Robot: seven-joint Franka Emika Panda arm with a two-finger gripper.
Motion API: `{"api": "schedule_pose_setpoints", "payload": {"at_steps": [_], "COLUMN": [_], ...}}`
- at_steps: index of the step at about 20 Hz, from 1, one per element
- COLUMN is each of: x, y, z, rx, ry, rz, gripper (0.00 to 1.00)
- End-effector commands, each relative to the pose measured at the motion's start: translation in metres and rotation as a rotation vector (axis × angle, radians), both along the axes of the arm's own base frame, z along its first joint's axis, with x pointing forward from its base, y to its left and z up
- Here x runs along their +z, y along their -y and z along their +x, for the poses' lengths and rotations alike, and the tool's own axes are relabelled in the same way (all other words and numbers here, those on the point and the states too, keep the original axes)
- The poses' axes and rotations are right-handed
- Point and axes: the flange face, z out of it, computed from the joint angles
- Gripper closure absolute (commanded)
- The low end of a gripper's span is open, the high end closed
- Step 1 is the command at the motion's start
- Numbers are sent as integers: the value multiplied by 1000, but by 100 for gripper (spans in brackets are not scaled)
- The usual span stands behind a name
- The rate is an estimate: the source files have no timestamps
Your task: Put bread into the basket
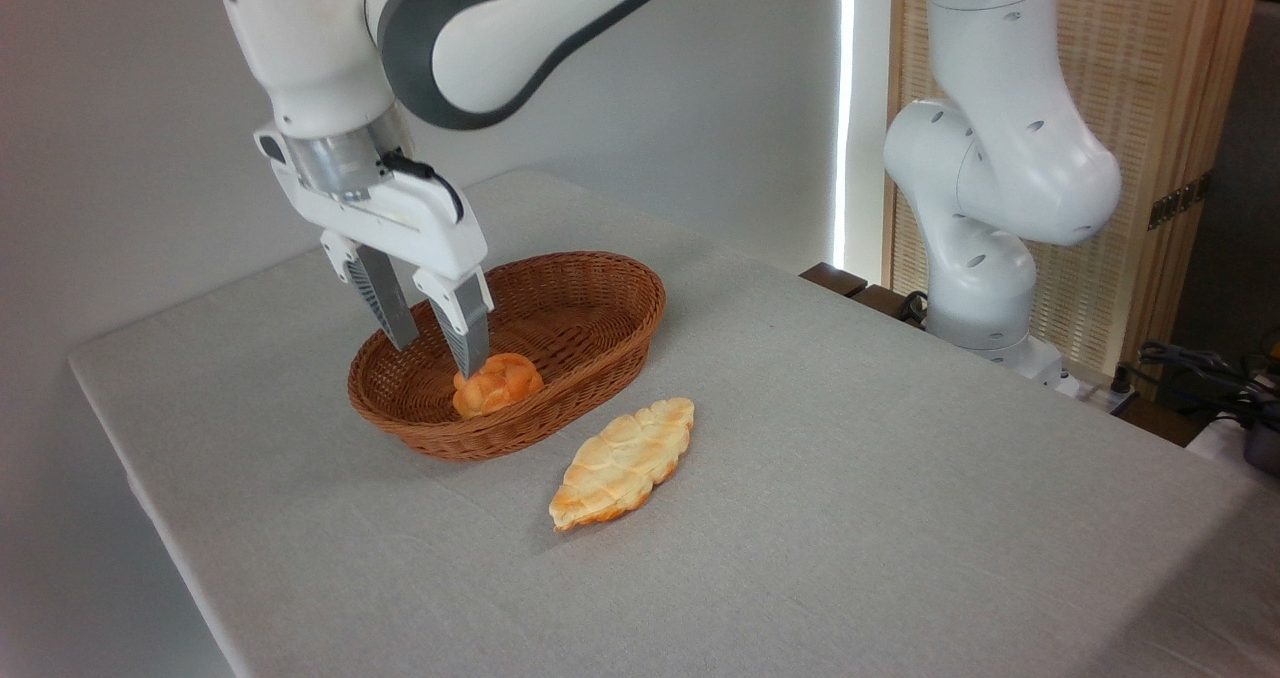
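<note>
A flat, pale, leaf-shaped loaf [622, 464] with scored lines was seen nearest, laid on the grey cloth of the table [900, 518], just beside the basket [590, 288]. The basket was oval, woven of reddish-brown wicker, with low flared sides. The bun [498, 383], small, round, knotted and glossy orange, was placed inside it, at the near wall. The gripper [433, 356] was held over the bun, its jaws spread apart; both fingertips were clear above the bun's top, and nothing was gripped.
</note>
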Motion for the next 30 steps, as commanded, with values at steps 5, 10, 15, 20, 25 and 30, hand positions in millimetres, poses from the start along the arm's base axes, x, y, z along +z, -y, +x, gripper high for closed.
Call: {"api": "schedule_pose_setpoints", "payload": {"at_steps": [5,10,15,20,25,30], "x": [92,124,130,124,120,120], "y": [-84,-168,-187,-166,-159,-160], "z": [-21,-46,-49,-44,-35,-34], "rx": [-106,-240,-149,-111,-123,-120], "ry": [128,110,116,102,150,151], "rz": [12,-11,-47,-8,17,22], "gripper": [0,0,0,0,0,0]}}
